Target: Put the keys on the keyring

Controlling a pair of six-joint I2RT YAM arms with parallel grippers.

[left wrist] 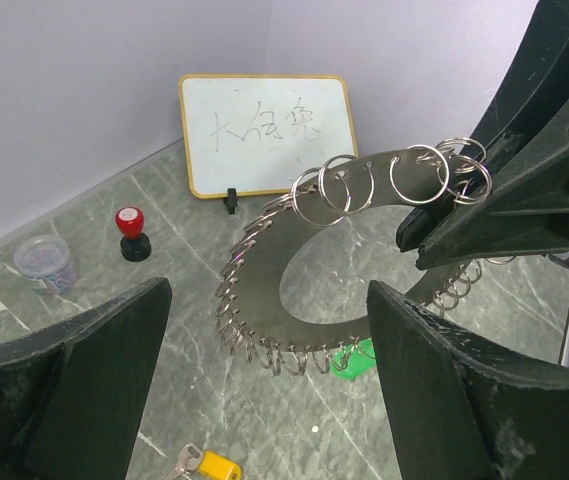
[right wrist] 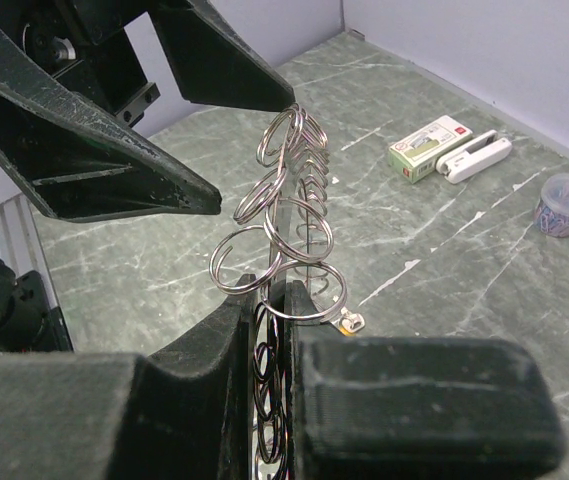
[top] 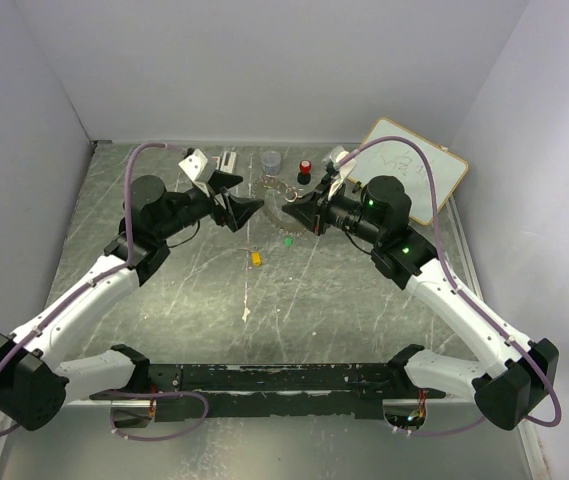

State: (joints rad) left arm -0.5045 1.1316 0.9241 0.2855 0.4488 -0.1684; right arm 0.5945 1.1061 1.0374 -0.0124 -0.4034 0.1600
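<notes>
Nearest, my left claw stood wide and held nothing. My right claw was clenched on the keyring, holding it on edge above the table, facing the left one. Both keys lay loose: the yellow key below my left fingers, the green key under the ring's lower edge. I judged the step to be fetching a key; next I needed a precise pinch on one tiny head. The whiteboard bore handwritten marks, possibly characters, that I couldn't read; the print on the box was too small.
</notes>
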